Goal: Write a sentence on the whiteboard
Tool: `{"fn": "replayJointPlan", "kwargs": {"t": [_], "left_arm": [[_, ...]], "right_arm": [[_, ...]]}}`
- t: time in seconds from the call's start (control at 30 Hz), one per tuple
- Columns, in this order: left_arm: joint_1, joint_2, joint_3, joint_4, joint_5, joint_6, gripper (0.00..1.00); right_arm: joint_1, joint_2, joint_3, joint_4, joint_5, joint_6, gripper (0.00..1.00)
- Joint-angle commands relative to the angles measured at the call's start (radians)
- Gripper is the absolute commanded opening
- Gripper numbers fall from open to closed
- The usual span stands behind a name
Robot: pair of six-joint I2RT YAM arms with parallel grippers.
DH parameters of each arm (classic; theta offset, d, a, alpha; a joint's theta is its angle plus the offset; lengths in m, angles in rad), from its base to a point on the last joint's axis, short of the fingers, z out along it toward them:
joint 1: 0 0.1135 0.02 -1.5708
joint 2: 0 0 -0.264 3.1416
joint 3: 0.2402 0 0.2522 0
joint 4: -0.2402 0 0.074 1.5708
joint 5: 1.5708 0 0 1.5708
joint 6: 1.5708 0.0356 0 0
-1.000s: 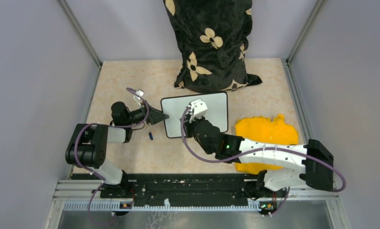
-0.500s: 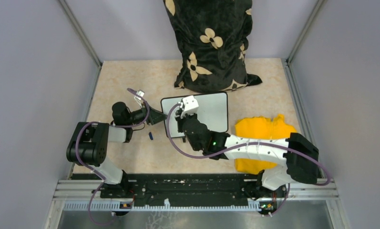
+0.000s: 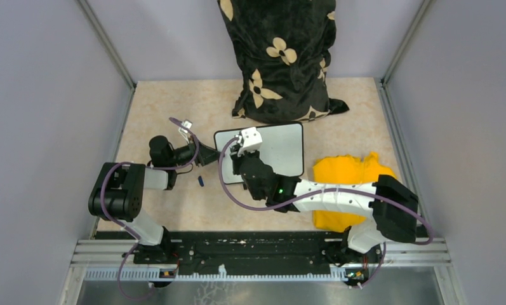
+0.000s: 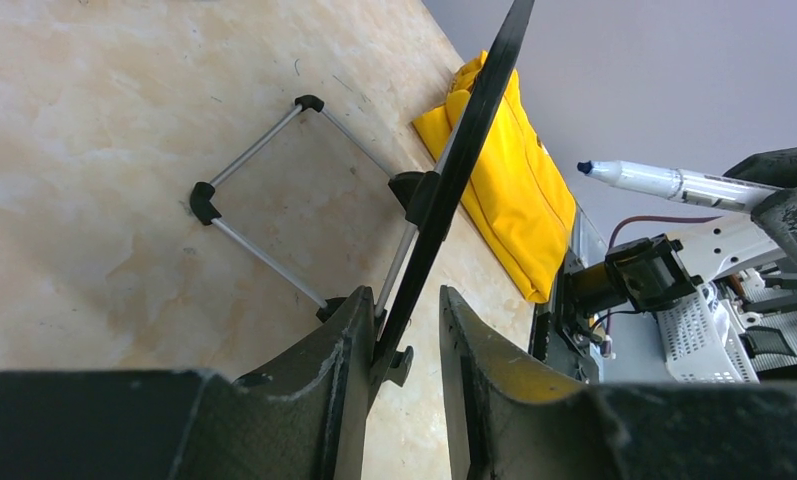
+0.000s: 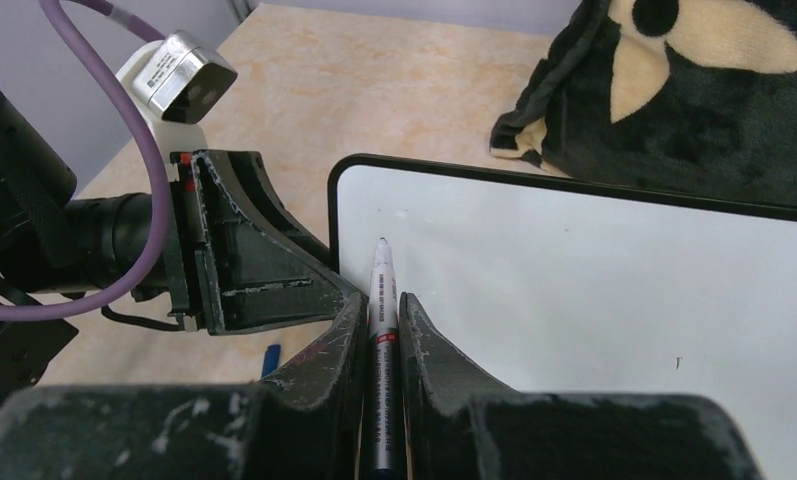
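Left gripper's part-open fingers are around the left edge of the whiteboard [image 3: 279, 149] standing on the bench [image 3: 174, 101]; right gripper [image 5: 382, 302] grips a marker [image 5: 382, 272], tip over the whiteboard's left margin.

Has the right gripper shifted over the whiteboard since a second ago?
Yes. The right gripper, holding the marker, has moved left, from mid-board toward the left edge of the whiteboard.

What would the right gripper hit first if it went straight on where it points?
Likely the black-rimmed white rectangular whiteboard, near its left edge: the grey-white marker pen the right gripper holds would touch first. Depth is unclear.
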Motion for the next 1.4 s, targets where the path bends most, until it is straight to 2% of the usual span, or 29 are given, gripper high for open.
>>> {"fn": "replayJointPlan", "kwargs": {"t": [0.0,0.77,1.37], "left_arm": [[0.004,0.002,0.006,0.017,0.007,0.028,0.36],[0.004,-0.002,0.007,0.016,0.004,0.03,0.32],[0.004,0.0,0.007,0.015,0.004,0.03,0.31]], "right_arm": [[-0.012,0.016,0.045,0.063,0.019,0.026,0.0],[-0.081,0.056,0.045,0.073,-0.057,0.103,0.0],[-0.092,0.037,-0.028,0.039,-0.053,0.142,0.0]]}}
